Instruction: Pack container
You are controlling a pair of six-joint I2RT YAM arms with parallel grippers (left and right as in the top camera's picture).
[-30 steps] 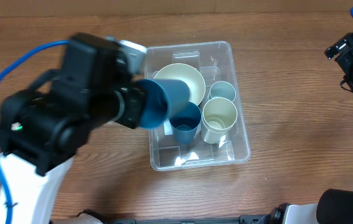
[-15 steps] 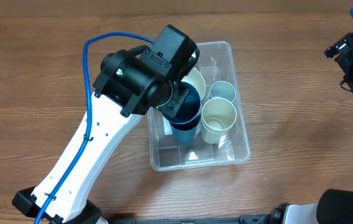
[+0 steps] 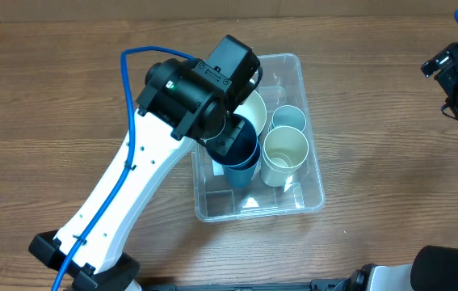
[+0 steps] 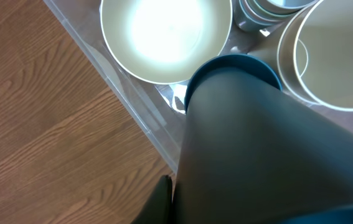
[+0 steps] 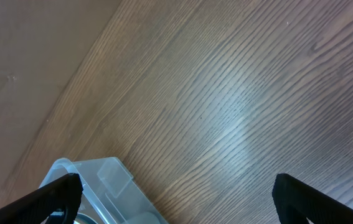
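Left arm [image 3: 107, 202], white links with a blue cable [image 3: 132, 65] looped along it, reaches from the lower left edge up over the table [image 3: 51, 105], wood-grain top. Left gripper [image 3: 227, 137] is clamped on a dark blue cup [image 3: 243, 152]; in the wrist view the cup [image 4: 257, 143] fills the lower right, tilted, with one black finger [image 4: 160, 205] against its side. The cup hangs inside the container [image 3: 313, 198], at its left half. The container sits mid-table, slightly right of centre, long axis running away from the robot: a clear plastic rectangular bin with rounded corners, a raised rim and see-through walls [image 4: 132, 112] through which the wood shows. A white patch [image 3: 216, 166] lies on the floor of the bin beside the dark blue cup, probably a label; the view is too coarse to be sure, and no writing or brand can be read anywhere. Contents: a cream bowl [image 3: 253, 109] at the far left of the bin, a pale blue cup [image 3: 288, 119] to its right, a cream cup [image 3: 285, 153] upright just nearer than that, touching or nearly touching the dark blue cup. The near end of the bin is bare. Right gripper [image 3: 455, 81] hangs over the far right of the table, well apart from the bin, jaws spread wide with nothing between them; its wrist view catches one corner of the bin [image 5: 95, 180].
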